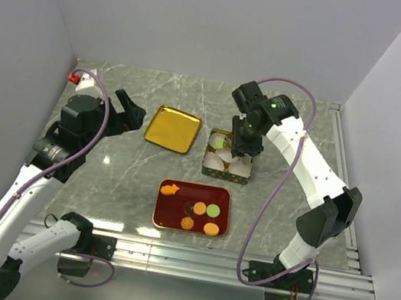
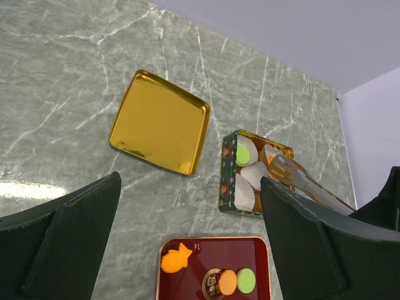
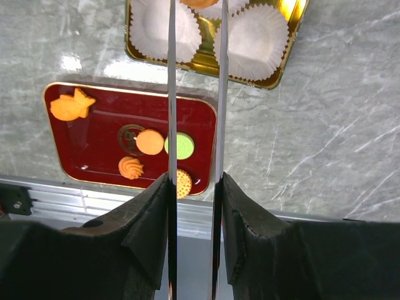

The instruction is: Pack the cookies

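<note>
The left gripper (image 1: 131,109) gapes wide, holding nothing; the right gripper (image 3: 195,181) clamps one pair of tongs (image 3: 170,94). One red tray (image 1: 171,212) carries what looks like six cookies (image 3: 180,145), two overlapping. One tin (image 1: 225,176) has one green cookie (image 2: 243,154) inside, and the tongs pinch one orange cookie (image 3: 200,3) above it.

Grey-green marble-look bench (image 1: 126,176). Directly on it: gold sq. tray (image 1: 172,129) far, left of ctr; open patterned tin (image 1: 223,174) near its right, not touching; red rect. tray (image 1: 174,211) near-ctr, apart from both.
</note>
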`<state>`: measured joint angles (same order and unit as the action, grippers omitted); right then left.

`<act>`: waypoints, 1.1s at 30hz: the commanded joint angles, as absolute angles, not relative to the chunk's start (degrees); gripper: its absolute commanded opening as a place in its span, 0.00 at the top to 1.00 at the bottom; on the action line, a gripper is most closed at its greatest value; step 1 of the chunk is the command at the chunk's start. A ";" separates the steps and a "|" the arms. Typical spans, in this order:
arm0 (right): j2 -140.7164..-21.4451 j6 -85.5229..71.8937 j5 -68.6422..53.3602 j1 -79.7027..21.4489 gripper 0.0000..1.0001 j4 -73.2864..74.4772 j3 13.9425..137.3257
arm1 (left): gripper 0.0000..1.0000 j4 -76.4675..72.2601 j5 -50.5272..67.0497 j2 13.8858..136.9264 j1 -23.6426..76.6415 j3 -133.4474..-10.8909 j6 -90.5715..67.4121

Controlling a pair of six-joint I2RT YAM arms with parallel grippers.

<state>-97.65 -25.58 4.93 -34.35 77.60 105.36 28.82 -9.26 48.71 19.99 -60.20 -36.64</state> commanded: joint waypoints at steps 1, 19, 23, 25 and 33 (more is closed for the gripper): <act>-98.26 -24.70 5.27 -34.01 0.60 78.31 104.15 | 0.01 26.46 -8.70 47.90 20.22 -59.77 -36.12; -101.25 -23.73 6.06 -34.01 0.60 76.12 101.43 | 0.01 26.37 -9.14 47.73 20.21 -59.50 -35.77; -101.86 -23.64 6.24 -33.84 0.60 75.76 101.25 | 0.01 26.63 -9.23 47.72 20.21 -59.50 -35.77; -102.30 -23.56 6.33 -33.84 0.60 75.41 101.25 | 0.01 26.63 -9.23 47.72 20.22 -59.50 -35.77; -103.44 -23.12 6.68 -33.22 0.60 74.71 101.60 | 0.01 27.25 -9.40 47.90 20.22 -60.03 -35.77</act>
